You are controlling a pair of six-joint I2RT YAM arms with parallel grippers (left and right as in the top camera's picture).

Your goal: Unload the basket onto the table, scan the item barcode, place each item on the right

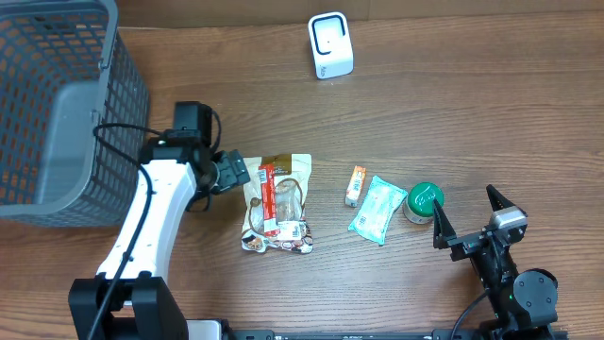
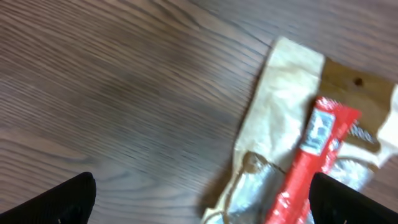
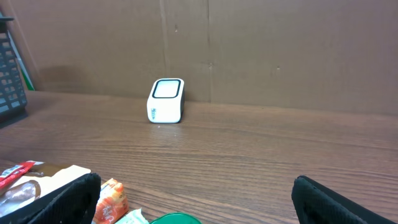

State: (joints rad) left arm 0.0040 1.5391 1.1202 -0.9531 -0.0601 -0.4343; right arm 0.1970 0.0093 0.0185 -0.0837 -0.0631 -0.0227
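Seeing the left gripper point(image 1: 236, 174) left of centre, jaws spread wide and gripping nothing, moving just beside the upper left edge of the beige-and-brown crinkly snack pouch point(image 1: 283, 206) lying flat on the wooden table point(image 1: 472, 104) mid-frame with a thin red stick packet point(image 1: 267, 196) on top. Same deal lower right: right gripper point(image 1: 467, 213) wide open and empty, near the green-lidded round tin point(image 1: 424, 200), a teal plastic sachet point(image 1: 377, 210) and a small orange packet point(image 1: 355, 184). Also spotting the white boxy scanner point(image 1: 330, 45) at top centre, well apart from the pouch, and a grey mesh basket point(image 1: 57, 104) filling the upper left.
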